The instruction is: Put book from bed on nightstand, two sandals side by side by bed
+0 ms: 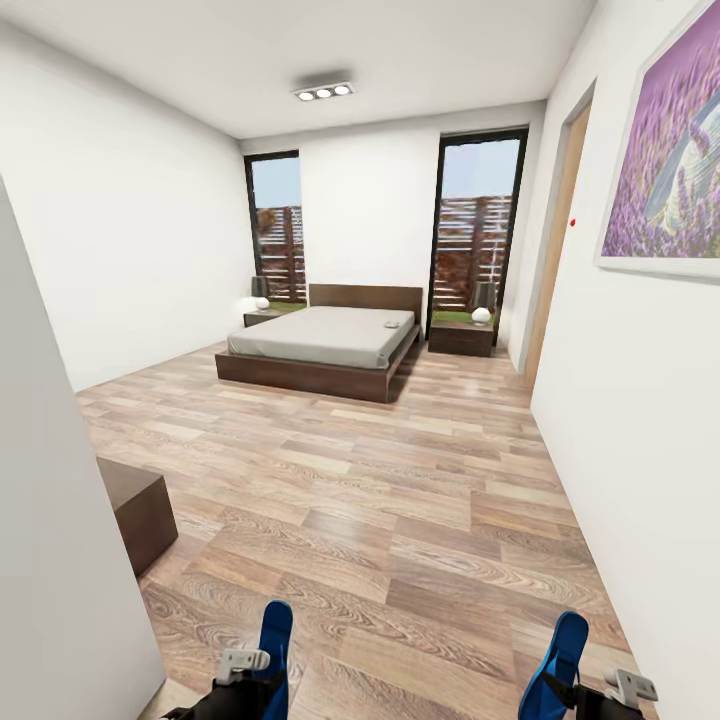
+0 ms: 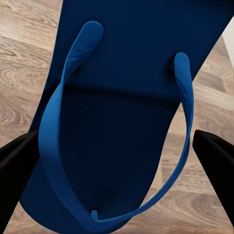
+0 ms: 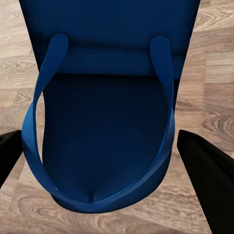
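I hold one blue sandal in each hand. My left gripper is shut on the left sandal, which stands up at the bottom of the head view. The right gripper is shut on the other sandal. In the wrist views, black fingers flank each sandal and its blue straps. The bed, with a grey mattress on a dark base, stands far across the room. A small flat book lies near its headboard. Nightstands flank the bed, each carrying a lamp.
A low dark brown cabinet juts out at the near left behind a white wall edge. Wood-plank floor stretches to the bed. A doorway and a purple picture are on the right wall. Tall windows stand behind the nightstands.
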Robot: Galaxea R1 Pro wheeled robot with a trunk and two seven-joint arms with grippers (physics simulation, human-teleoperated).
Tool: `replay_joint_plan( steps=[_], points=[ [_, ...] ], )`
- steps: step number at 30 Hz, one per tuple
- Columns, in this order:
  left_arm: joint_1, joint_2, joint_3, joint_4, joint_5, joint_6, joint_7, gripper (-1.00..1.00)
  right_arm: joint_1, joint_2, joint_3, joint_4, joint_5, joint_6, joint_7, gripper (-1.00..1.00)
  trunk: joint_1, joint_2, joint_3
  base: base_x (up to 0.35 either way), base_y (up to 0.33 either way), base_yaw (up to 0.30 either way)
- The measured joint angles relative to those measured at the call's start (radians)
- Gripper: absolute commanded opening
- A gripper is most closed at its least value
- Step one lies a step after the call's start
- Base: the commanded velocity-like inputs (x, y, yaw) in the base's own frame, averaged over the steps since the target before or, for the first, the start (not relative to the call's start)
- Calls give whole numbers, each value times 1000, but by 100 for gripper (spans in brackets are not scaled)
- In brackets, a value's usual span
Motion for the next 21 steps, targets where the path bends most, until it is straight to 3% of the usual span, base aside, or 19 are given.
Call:
replay_joint_plan(
  steps=[11, 21],
  points=[
    [1, 0, 0, 15, 0, -1, 1, -100, 0, 0, -1, 83, -1, -11, -3, -100, -42, 77, 34, 0, 0, 0],
    [1, 0, 0, 28, 0, -1, 2, -100, 0, 2, 5, 94, 6, -9, -7, -100, -81, 147, 66, 0, 0, 0]
  ],
)
